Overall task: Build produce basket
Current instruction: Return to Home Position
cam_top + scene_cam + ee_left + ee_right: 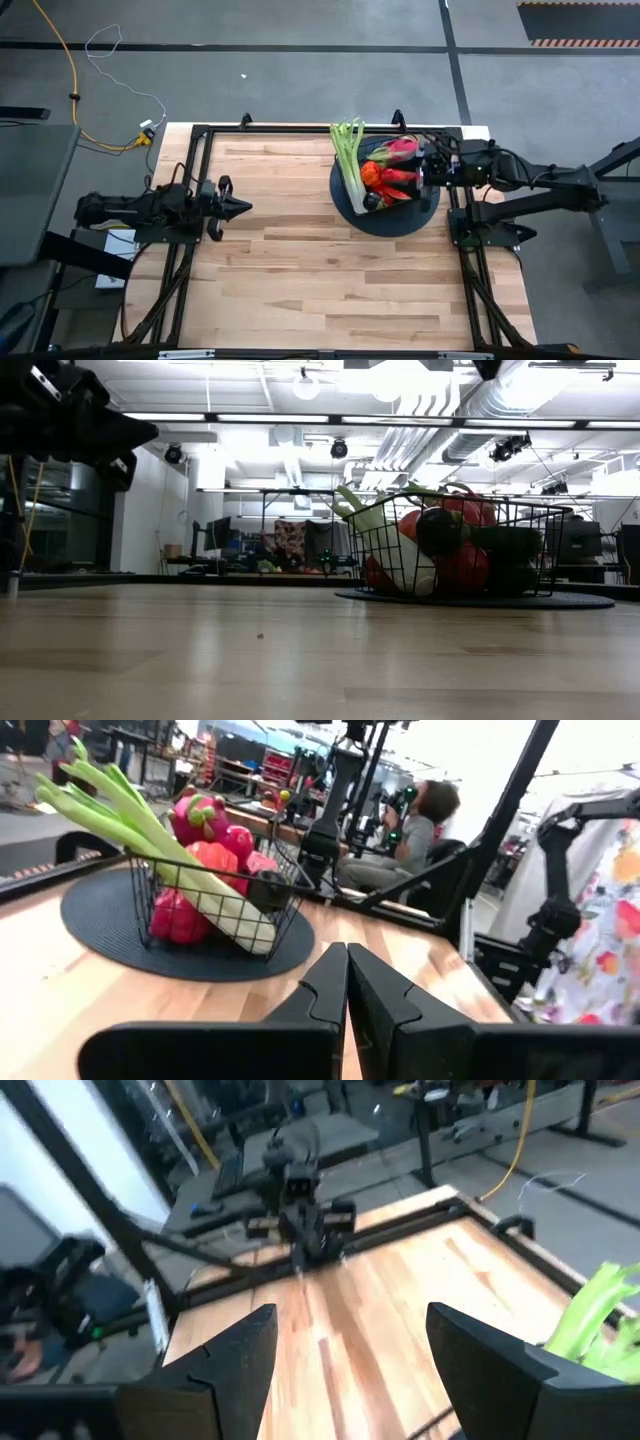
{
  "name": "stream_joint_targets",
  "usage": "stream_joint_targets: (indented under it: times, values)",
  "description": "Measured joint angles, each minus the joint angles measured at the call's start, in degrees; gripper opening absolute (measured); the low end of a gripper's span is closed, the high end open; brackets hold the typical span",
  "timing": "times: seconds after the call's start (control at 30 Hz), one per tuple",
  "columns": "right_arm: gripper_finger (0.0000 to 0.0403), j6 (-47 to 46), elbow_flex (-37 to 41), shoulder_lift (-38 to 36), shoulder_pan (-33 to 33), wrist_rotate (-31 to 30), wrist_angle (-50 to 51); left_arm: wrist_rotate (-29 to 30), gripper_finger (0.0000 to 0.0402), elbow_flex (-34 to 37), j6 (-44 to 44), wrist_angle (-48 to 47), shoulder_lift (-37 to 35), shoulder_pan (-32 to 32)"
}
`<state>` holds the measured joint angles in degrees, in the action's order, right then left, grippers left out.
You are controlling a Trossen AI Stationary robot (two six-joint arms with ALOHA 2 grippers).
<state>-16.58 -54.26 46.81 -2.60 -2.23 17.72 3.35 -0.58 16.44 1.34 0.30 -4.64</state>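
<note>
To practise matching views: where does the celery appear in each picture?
Low: celery leans at the basket's left end.
High: celery along its left side.
Left wrist: celery slants out over its rim.
Right wrist: only the celery's green end shows.
Shared landmark: the basket, just a bit of its rim in right wrist.

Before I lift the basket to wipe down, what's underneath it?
A dark round mat lies under the basket, on the wooden table. The produce filling the basket hides the mat's middle.

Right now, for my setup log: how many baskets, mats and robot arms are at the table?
Basket: 1
Round mat: 1
Robot arms: 2, left arm at the left edge of the table, right arm by the basket
Total: 4
</note>
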Motion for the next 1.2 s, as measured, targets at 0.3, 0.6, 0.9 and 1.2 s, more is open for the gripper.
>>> stream_joint_targets:
  times: [0.3, 0.6, 0.9, 1.2]
  values:
    - [0.0224, 0.09, 0.00, -2.98, 4.02, 3.13, 9.91, -0.67, 0.0000, -0.04, 2.47, -0.26, 0.09, -3.66]
    - [0.0038, -1.42, 11.80, -16.98, 11.03, -0.43, 9.09, -0.56, 0.0003, -0.07, 2.46, -0.26, 0.09, -3.63]
    - [0.0008, -0.81, 29.55, -32.14, 11.62, -5.24, -1.85, -0.56, 0.0003, -0.09, 2.46, -0.26, 0.09, -3.63]
    - [0.0001, 5.21, 38.77, -45.08, 11.62, -7.29, -13.20, -0.56, 0.0003, -0.09, 2.46, -0.24, 0.11, -3.63]
